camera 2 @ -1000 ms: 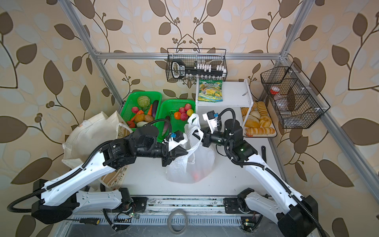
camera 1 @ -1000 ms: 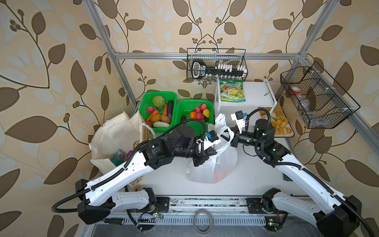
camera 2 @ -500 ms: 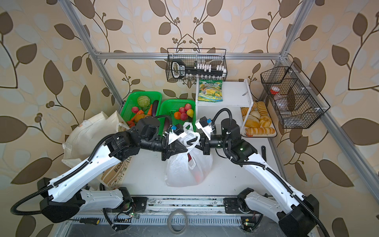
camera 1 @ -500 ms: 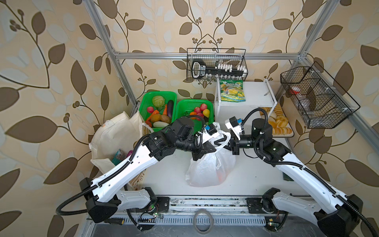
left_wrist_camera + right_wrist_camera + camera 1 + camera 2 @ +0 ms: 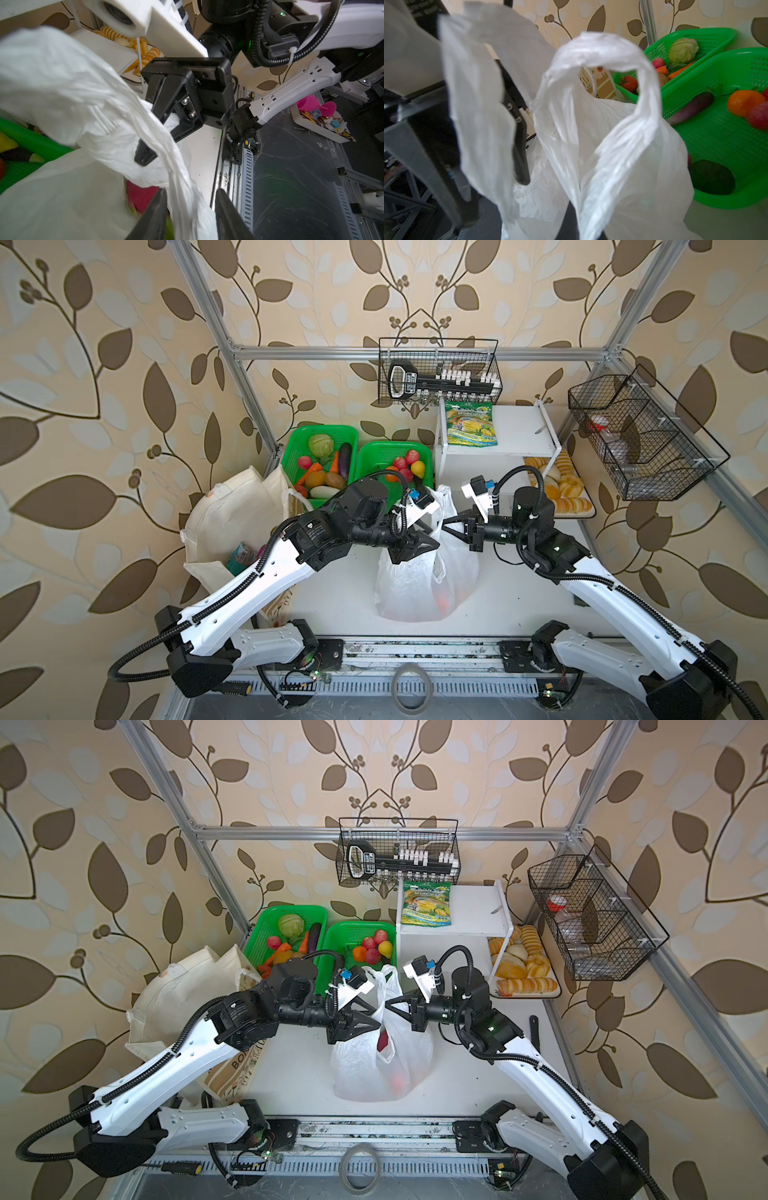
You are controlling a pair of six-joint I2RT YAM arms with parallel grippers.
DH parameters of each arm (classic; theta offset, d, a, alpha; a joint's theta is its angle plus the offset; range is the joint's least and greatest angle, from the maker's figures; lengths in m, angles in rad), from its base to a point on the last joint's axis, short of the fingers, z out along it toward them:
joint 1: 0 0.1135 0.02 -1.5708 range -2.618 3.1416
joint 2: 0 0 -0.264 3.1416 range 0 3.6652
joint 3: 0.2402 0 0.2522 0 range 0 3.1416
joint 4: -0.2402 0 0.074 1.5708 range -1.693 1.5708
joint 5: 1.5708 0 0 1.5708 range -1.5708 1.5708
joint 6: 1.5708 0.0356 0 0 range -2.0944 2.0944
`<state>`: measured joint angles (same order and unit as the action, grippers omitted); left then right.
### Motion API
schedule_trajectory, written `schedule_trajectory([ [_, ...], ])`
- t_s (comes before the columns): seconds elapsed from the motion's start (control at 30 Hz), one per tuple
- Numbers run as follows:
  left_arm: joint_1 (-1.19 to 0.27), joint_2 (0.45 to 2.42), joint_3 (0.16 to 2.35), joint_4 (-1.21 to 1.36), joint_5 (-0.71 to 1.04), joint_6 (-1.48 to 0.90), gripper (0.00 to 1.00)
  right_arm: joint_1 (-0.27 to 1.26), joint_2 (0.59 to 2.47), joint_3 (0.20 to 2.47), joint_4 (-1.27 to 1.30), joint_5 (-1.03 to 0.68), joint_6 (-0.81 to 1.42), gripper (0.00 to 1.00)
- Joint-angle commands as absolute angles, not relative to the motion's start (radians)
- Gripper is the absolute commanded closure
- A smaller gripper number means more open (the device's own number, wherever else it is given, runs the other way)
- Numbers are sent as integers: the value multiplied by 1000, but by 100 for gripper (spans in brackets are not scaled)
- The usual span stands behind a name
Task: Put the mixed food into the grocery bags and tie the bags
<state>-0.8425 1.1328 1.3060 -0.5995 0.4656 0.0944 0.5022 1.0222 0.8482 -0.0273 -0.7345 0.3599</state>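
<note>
The right gripper (image 5: pixel 390 1006) is clamped on one handle of the plastic carrier bag (image 5: pixel 415 589), which stands on the white table (image 5: pixel 332 593) between the arms; the left gripper (image 5: pixel 376 1017) has its jaws parted, the other handle passing between them; the cloth tote (image 5: pixel 232 514) slumps at the table's left side.

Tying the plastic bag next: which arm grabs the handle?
Left gripper, likely: its jaws stand open with a handle strand of the carrier bag between them; right gripper is shut on the other handle, anchoring it.
</note>
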Motion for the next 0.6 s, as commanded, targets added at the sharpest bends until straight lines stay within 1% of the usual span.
schedule_trajectory([
  [0.0, -839, 1065, 1287, -532, 433, 38, 42, 505, 1023, 825, 35, -685, 424, 100],
  [0.13, -848, 1046, 1293, -539, 452, 11, 28, 502, 1034, 825, 19, -661, 426, 100],
  [0.2, -849, 1037, 1308, -546, 464, -5, 24, 499, 1038, 825, 17, -650, 435, 100],
  [0.27, -850, 1018, 1315, -552, 435, -31, 22, 496, 1040, 824, 15, -639, 444, 100],
  [0.3, -850, 1001, 1310, -551, 403, -33, 20, 495, 1040, 823, 18, -637, 446, 100],
  [0.37, -850, 959, 1283, -543, 280, -51, 12, 495, 1037, 821, 20, -630, 449, 100],
  [0.4, -849, 939, 1263, -539, 188, -63, 5, 495, 1036, 820, 23, -626, 453, 100],
  [0.43, -848, 925, 1247, -541, 116, -74, 1, 495, 1035, 821, 23, -623, 455, 100],
  [0.5, -847, 925, 1240, -557, 65, -57, 1, 495, 1032, 820, 21, -624, 457, 100],
  [0.57, -845, 953, 1251, -575, 56, -33, 1, 495, 1028, 819, 18, -621, 459, 100],
])
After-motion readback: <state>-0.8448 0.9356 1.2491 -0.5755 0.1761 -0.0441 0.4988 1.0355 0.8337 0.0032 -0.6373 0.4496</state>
